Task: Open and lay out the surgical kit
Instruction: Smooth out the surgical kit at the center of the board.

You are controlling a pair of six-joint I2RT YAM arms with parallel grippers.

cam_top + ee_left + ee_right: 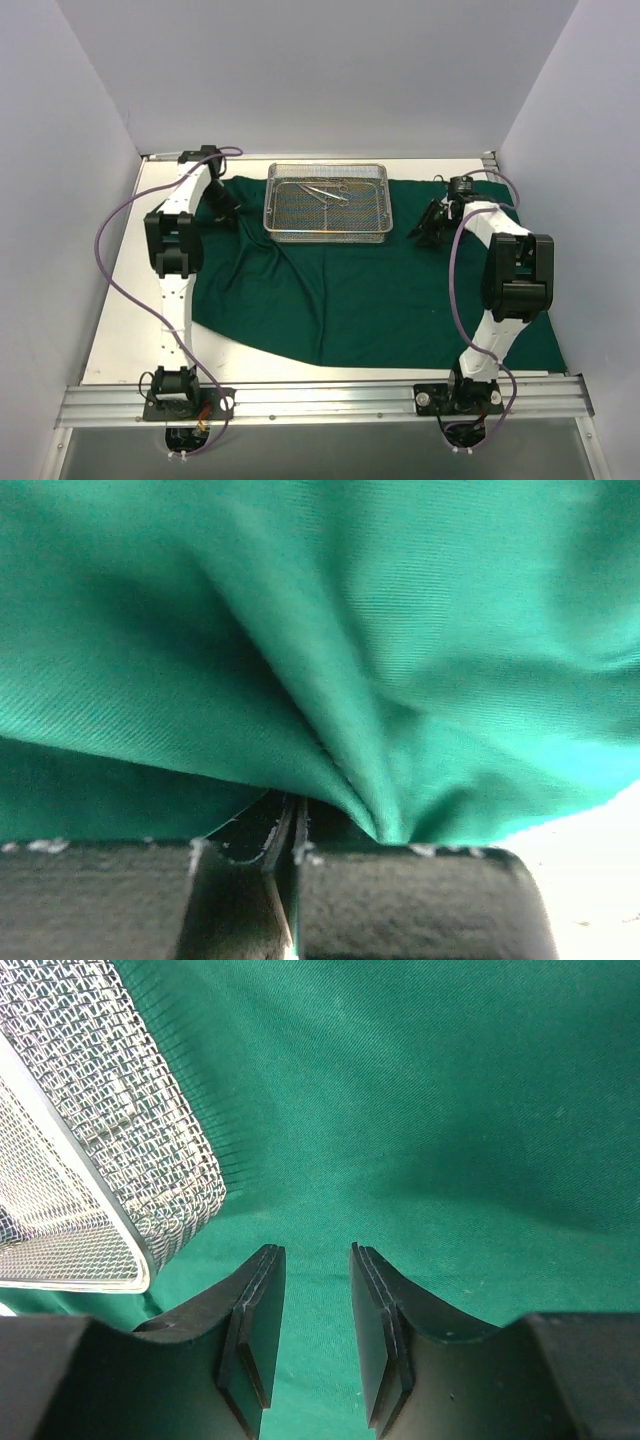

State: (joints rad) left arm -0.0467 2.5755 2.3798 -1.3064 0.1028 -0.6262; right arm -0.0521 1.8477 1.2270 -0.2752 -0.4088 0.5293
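The dark green cloth (340, 290) lies spread over the table, with the silver wire-mesh tray (283, 222) standing on its far part. Slim metal instruments (325, 192) lie inside the tray. My left gripper (222, 205) is at the cloth's far left edge, left of the tray. In the left wrist view, that gripper (290, 840) is shut on a raised fold of the cloth (400, 630). My right gripper (425, 232) hovers just right of the tray. Its jaws (317, 1260) stand open over flat cloth (450, 1110), nothing between them, and the tray's corner (90, 1160) is to their left.
Bare pale tabletop (125, 320) shows left of the cloth. An aluminium rail (320, 400) runs along the near edge, carrying both arm bases. White walls close in the left, back and right sides. Purple cables (110, 250) loop beside each arm.
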